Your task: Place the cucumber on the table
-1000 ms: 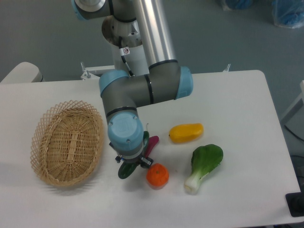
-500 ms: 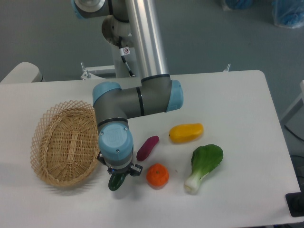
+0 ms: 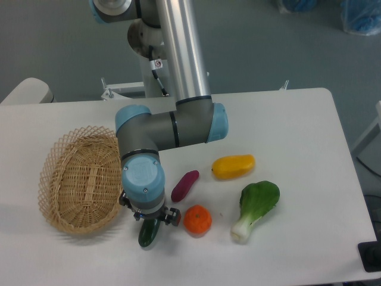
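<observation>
Camera view: cucumber (image 3: 148, 233) pokes out just beneath the gripper (image 3: 149, 219).

Cucumber (image 3: 148, 233): dark green, glossy, only its lower end visible, rest hidden under the wrist above it. It points down toward the front edge, just right of the basket side and left of the orange fruit; can't tell whether it touches the surface. Table (image 3: 297, 125): flat, white, matte, rounded corners, spans most of the view.
</observation>
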### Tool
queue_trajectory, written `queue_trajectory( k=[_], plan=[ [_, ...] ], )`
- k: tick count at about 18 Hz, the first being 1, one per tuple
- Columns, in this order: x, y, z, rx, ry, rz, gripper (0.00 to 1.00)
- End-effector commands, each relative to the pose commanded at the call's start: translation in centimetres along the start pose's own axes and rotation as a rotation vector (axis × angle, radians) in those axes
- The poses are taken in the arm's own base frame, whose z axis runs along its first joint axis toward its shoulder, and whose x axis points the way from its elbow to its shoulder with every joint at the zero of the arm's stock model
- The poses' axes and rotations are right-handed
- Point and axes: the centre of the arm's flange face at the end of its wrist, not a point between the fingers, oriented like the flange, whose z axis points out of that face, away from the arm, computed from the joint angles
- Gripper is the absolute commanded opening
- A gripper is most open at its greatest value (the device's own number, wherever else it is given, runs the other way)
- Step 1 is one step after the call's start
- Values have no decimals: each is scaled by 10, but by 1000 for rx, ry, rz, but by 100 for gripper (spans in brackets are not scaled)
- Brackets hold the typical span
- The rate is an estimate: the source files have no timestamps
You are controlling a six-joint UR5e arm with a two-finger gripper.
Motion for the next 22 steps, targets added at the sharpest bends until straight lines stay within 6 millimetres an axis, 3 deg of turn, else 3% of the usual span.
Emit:
queue_trajectory(
  k=[2,5,10,16,22],
  plan=[
    [-4,-2,-10,20,-15,1,100],
    [-24,-7,-41,66,-61,33,100],
    [-78,26,-78,79,-112,253,100],
    [-142,56,-97,82,-160,466,100],
    [-207,76,-112,73,-186,560,100]
  ],
)
